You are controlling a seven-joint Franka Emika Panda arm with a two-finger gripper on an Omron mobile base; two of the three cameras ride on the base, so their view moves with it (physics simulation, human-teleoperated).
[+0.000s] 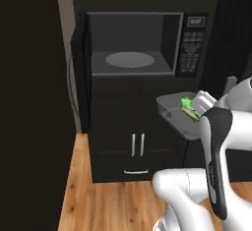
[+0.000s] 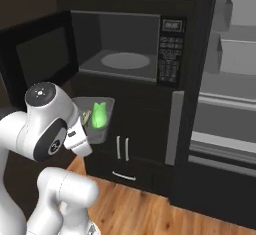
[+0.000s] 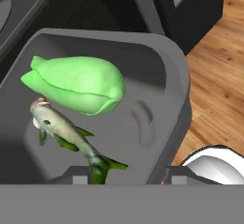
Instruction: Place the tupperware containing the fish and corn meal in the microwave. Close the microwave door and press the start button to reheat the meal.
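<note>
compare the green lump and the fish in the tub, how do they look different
The green lump is plump, rounded and bright green all over; the fish is slim and long, pale grey with green fins and a green tail. The lump is clearly the bulkier of the two. In the hand view the lump lies above the fish, and the fish runs slantwise towards the tub's near rim. Both lie side by side on the floor of the same grey tupperware.

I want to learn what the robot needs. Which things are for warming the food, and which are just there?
For the job:
- tupperware, held by the gripper
- fish and corn
- microwave, its door open
- keypad

Just there:
- lower cabinet
- wood floor
- fridge shelves
</note>
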